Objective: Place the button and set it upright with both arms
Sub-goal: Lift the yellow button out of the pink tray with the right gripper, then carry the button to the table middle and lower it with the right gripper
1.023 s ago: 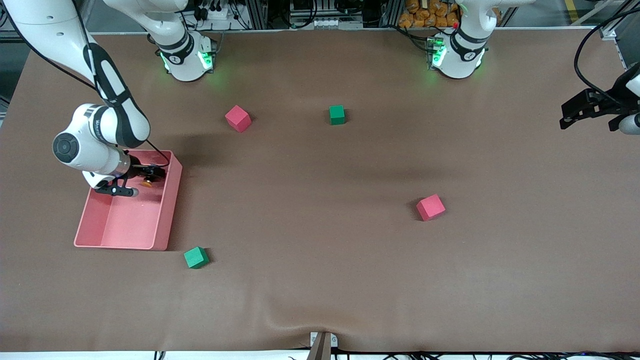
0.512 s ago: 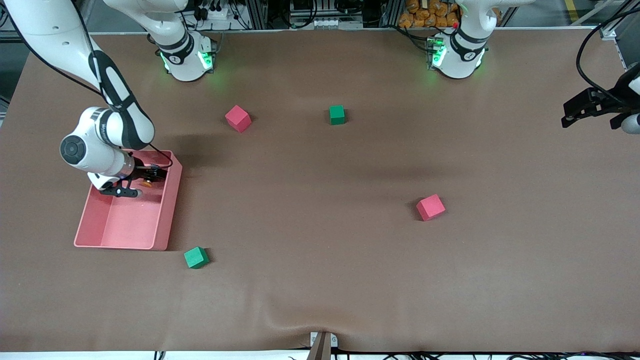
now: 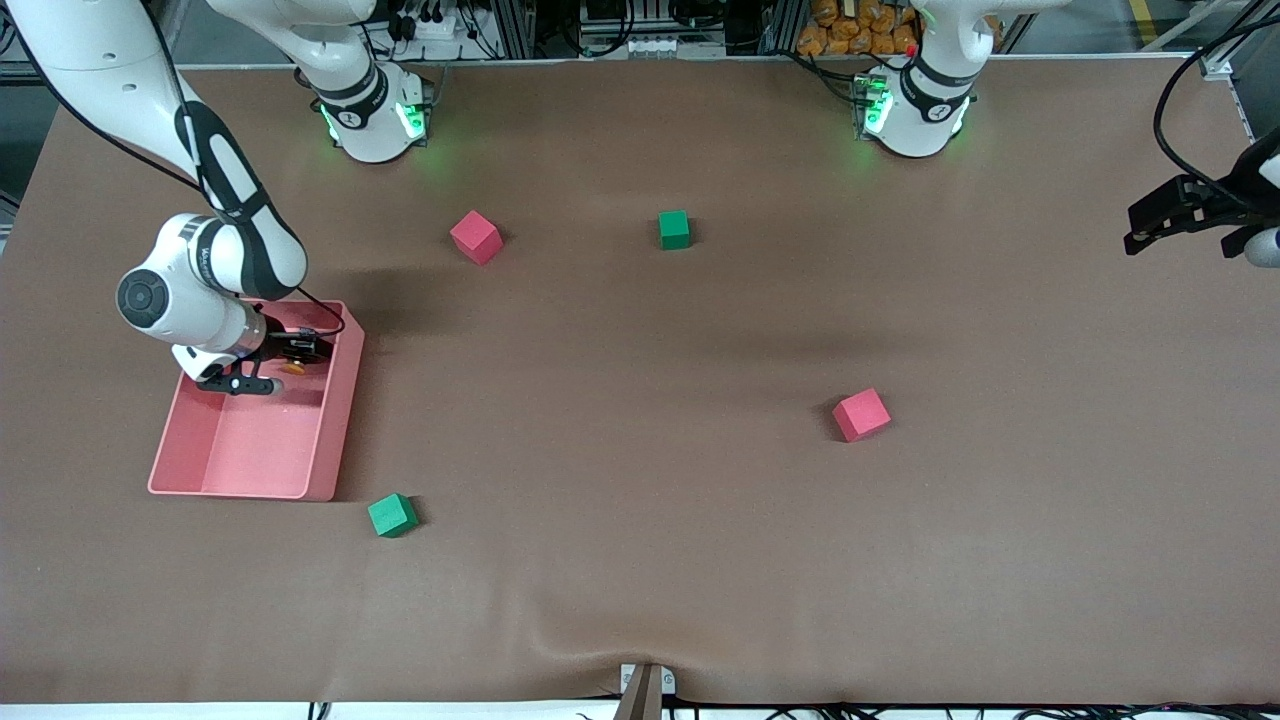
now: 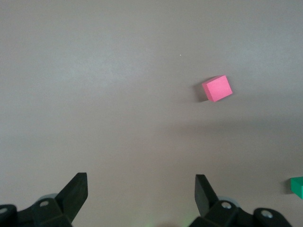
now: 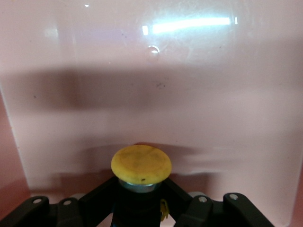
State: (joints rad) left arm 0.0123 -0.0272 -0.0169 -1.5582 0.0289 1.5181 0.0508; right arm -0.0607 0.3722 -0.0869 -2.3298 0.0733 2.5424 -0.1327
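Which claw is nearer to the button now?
The right. The right claw is shut on the button, holding it over the pink tray. The left claw waits open at the left arm's end of the table, nowhere near the button.

Brown-covered table [image 3: 640,560]; cluttered equipment racks [image 3: 640,25]

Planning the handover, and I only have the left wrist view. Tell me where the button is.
Observer: The right gripper holds the button over the pink bin.
Operator: Report the grip.
Observer: The fingers are shut on its black body, leaving the orange-yellow cap free.
Operator: Give my left gripper's position.
Observer: The left gripper hangs open over the left arm's end of the table, waiting.
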